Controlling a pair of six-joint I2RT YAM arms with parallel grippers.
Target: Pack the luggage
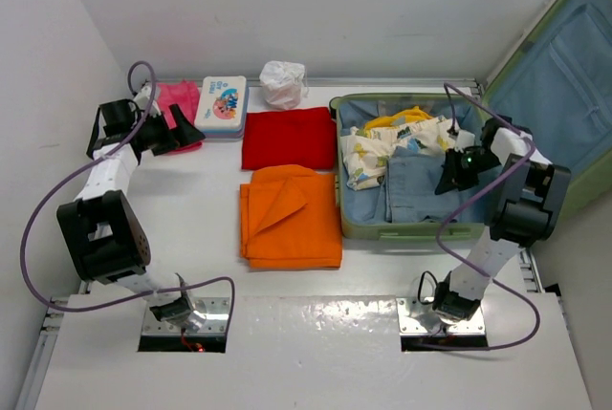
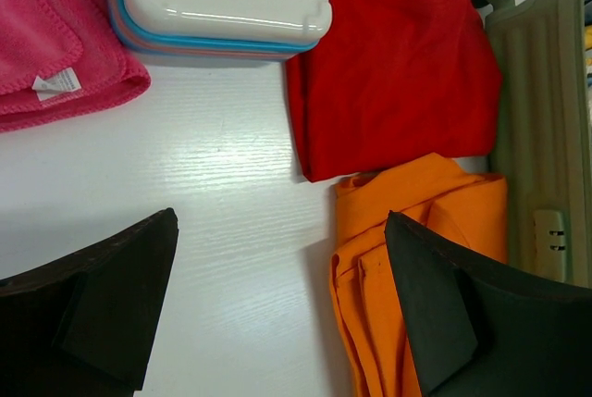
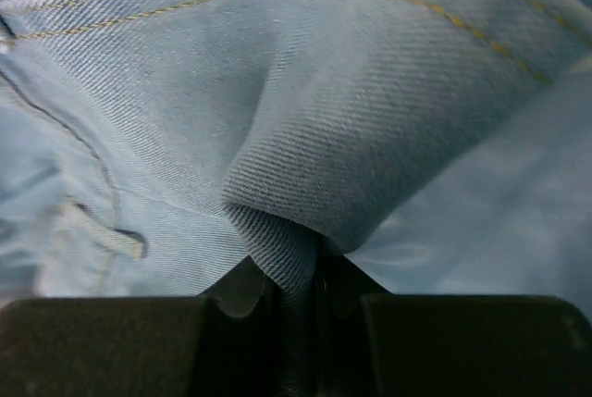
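- Luggage [image 1: 402, 230]: lid [image 1: 564, 56] cut off by the top view's right edge. Floor mostly covered by jeans [image 1: 416, 185] and printed cloth [image 1: 382, 152].
- Yellow cloth [image 1: 406, 118]: far end of the case, largely under the printed cloth.
- Pink cloth [image 1: 177, 99]: far left, near part behind the left gripper [image 1: 188, 128]. Cropped in the left wrist view.
- Box [image 1: 221, 104]: print too small to read from above.
- Right gripper [image 3: 301, 277]: fingertips buried in a pinched denim fold.
- Orange cloth [image 2: 416, 193]: partly behind a finger [image 2: 472, 323].
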